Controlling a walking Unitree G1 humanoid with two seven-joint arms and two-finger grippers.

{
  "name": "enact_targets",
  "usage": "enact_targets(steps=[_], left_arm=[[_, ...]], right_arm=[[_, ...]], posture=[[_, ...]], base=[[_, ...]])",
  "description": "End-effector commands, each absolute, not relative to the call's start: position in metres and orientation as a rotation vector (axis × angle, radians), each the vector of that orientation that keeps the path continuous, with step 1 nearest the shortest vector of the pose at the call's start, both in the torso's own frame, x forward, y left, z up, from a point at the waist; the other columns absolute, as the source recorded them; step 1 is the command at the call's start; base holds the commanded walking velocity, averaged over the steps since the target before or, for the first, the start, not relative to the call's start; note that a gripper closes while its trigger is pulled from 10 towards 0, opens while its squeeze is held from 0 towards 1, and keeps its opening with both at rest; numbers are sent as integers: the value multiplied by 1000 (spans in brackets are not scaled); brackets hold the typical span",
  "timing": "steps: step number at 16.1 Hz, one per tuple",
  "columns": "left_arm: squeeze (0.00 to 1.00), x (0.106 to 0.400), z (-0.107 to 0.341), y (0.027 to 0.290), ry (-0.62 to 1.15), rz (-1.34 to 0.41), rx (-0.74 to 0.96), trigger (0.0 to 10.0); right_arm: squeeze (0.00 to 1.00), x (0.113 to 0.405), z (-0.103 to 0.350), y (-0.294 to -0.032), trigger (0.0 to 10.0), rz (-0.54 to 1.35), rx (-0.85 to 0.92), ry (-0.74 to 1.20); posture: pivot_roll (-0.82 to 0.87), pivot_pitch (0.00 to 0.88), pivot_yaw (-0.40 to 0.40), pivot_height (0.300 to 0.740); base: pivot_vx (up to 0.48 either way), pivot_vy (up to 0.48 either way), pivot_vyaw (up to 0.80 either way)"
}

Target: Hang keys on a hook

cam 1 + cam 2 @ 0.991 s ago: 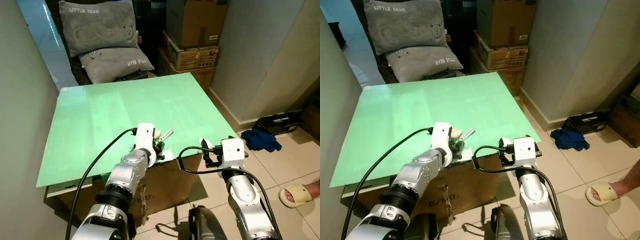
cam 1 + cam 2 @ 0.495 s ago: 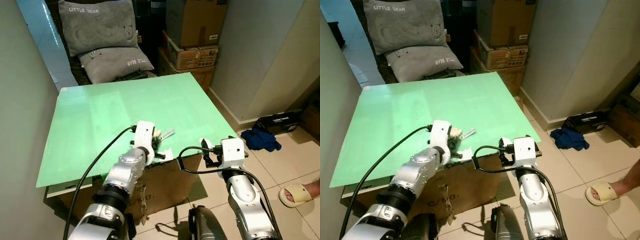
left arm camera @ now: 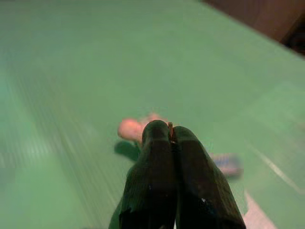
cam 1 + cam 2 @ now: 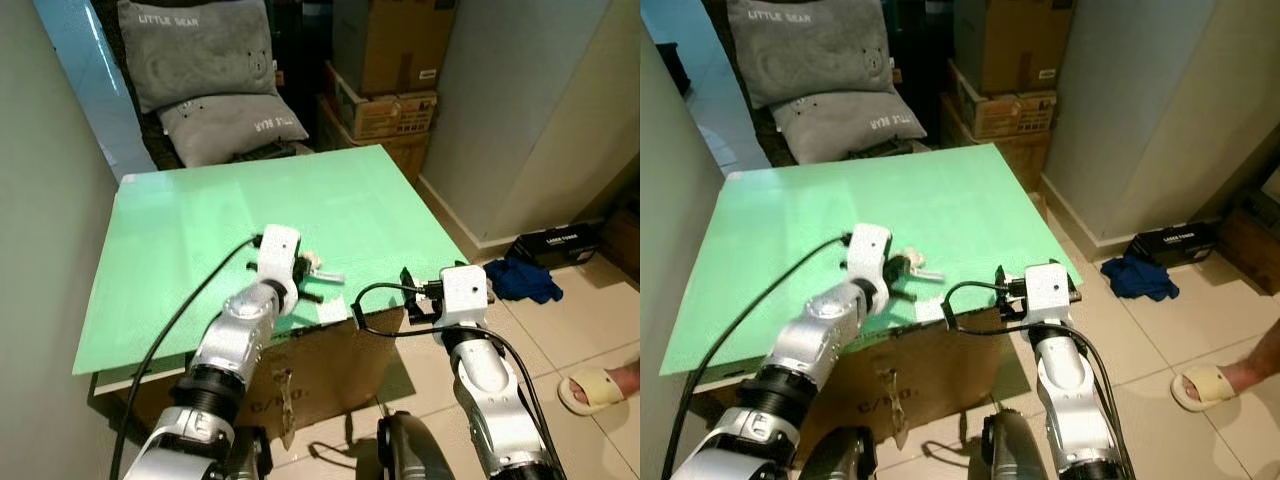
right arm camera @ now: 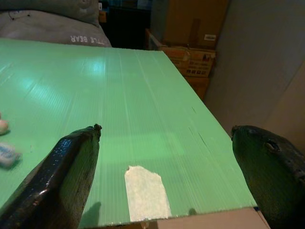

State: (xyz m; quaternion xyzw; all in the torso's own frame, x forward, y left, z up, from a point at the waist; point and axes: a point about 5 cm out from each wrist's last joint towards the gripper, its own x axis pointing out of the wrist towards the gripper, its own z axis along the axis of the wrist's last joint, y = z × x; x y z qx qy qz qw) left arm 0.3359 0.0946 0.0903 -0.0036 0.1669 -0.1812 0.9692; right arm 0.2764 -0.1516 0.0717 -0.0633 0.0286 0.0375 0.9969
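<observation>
1. Green corrugated board [image 4: 200,230] is seen laid as a tabletop over a cardboard base, with grey pillows [image 4: 200,55] and stacked cardboard boxes [image 4: 385,70] behind it and tiled floor to the robot's right.
2. The keys [image 4: 318,268] are found near the front edge of the board, a pale tag and a silvery key projecting just past the left gripper [image 4: 300,280].
3. In the left wrist view the black fingers [image 3: 159,157] are pressed tight together, a thin bit of metal is pinched between their tips, and the blurred keys [image 3: 143,128] are seen just beyond them.
4. A strip of pale tape [image 5: 145,191] is stuck to the board at its front edge, between the two grippers.
5. The right gripper [image 4: 412,300] is held at the board's front corner, its fingers [image 5: 66,181] spread wide apart with nothing between them.
6. A blue cloth [image 4: 520,280] and a dark box [image 4: 555,243] lie on the floor by the wall, and a person's sandalled foot [image 4: 600,385] is seen at the frame's edge.
</observation>
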Motion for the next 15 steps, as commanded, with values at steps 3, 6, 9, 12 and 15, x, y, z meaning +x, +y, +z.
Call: enact_targets(steps=[3, 6, 9, 12, 15], left_arm=[[0, 342, 121, 94, 216, -395, -75, 0], [0, 344, 145, 90, 145, -415, -318, 0], [0, 342, 175, 96, -33, -410, -421, 0], [0, 333, 179, 90, -67, -464, -291, 10000], [0, 325, 166, 97, -65, -424, -200, 10000]], right_arm=[[0, 282, 74, -153, 10000, 73, -133, 50], [0, 286, 81, -152, 10000, 70, -124, 26], [0, 292, 89, -156, 10000, 41, -120, -1], [0, 297, 101, -151, 10000, 61, -94, -35], [20, 305, 111, -154, 10000, 31, -45, -63]], posture=[[-98, 0, 29, 632], [-98, 0, 31, 632], [-100, 0, 32, 632], [-96, 0, 30, 655], [-89, 0, 21, 684]], base=[[0, 0, 0], [0, 0, 0], [0, 0, 0], [0, 0, 0], [0, 0, 0]])
